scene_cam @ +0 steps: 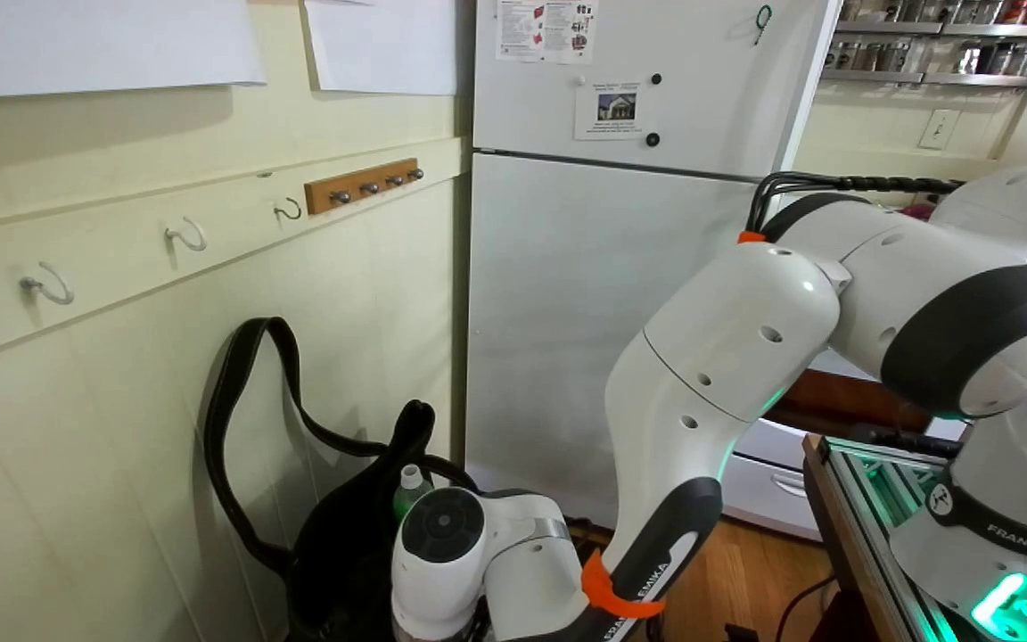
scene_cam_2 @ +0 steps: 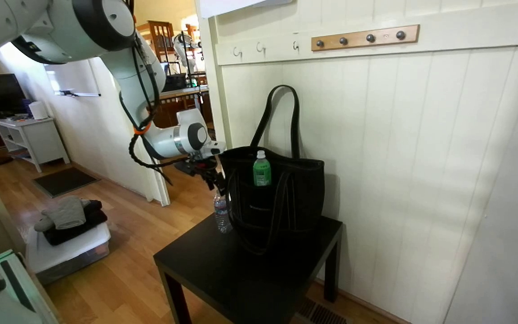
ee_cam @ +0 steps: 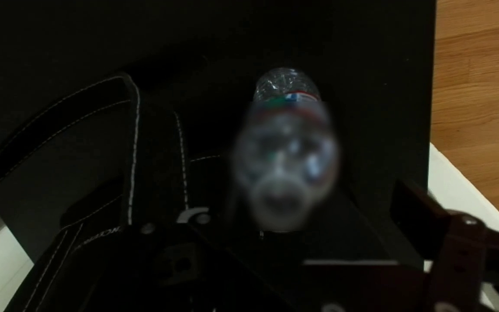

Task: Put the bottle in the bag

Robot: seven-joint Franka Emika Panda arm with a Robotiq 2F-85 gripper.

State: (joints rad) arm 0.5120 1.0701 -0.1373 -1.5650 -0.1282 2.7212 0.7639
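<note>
The small green bottle (scene_cam_2: 262, 170) with a white cap stands upright at the bag's front, its lower part hidden as if in a front pocket. It also shows in an exterior view (scene_cam: 411, 492), partly behind the wrist. The black fabric bag (scene_cam_2: 306, 193) stands on a black table, its strap looped up the wall. It shows in an exterior view (scene_cam: 344, 526) and the wrist view (ee_cam: 156, 173). My gripper (scene_cam_2: 217, 181) is beside the bag, above a clear bottle (scene_cam_2: 221, 212). In the wrist view the gripper (ee_cam: 319, 208) is open, with the clear bottle (ee_cam: 286, 143) between its fingers; contact is unclear.
The black table (scene_cam_2: 241, 270) carries the bag and the clear bottle. A wall with hooks and a wooden peg rail (scene_cam_2: 367, 38) rises behind the bag. A white fridge (scene_cam: 549, 357) stands close by. A lidded box with cloths (scene_cam_2: 68, 247) sits on the floor.
</note>
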